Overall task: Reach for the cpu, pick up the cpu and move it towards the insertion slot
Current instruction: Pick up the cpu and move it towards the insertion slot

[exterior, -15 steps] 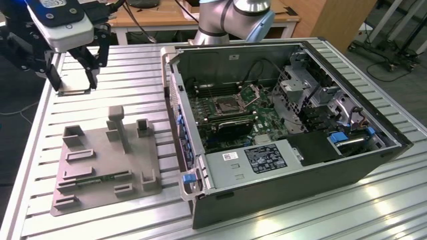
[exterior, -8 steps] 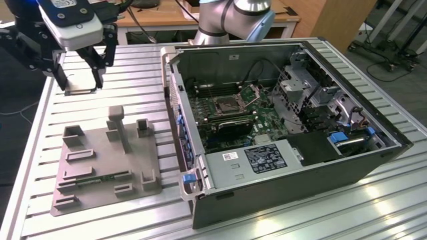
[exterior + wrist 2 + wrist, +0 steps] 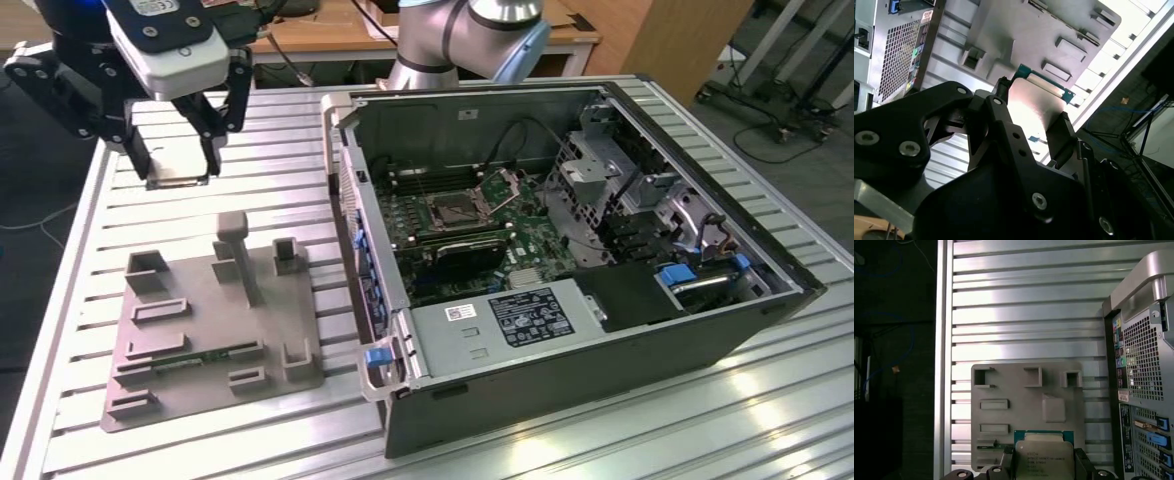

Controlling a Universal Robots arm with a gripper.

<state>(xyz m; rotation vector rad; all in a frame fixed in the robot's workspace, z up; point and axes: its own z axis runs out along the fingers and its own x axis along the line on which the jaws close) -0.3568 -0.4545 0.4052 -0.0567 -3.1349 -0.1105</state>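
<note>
Slatted table [image 3: 667, 420], jaws clamped on cpu [image 3: 1045, 459], clear of fixture [image 3: 200, 330]

We see the computer case [image 3: 534, 390] open on top, with free air above the insertion slot [image 3: 462, 211] inside it. The case's wall [image 3: 350, 185] on the exterior view's left rises between that slot and our gripper [image 3: 178, 166], which is clamped on the cpu [image 3: 179, 179]. Inside the case, a metal cage [image 3: 598, 165] stands near the slot.

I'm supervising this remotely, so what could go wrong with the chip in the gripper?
The gripper pinches the cpu by its edges above the table, so it might slip or tilt. The insertion slot sits beyond the case wall, which the cpu could clip on the way over.
</note>
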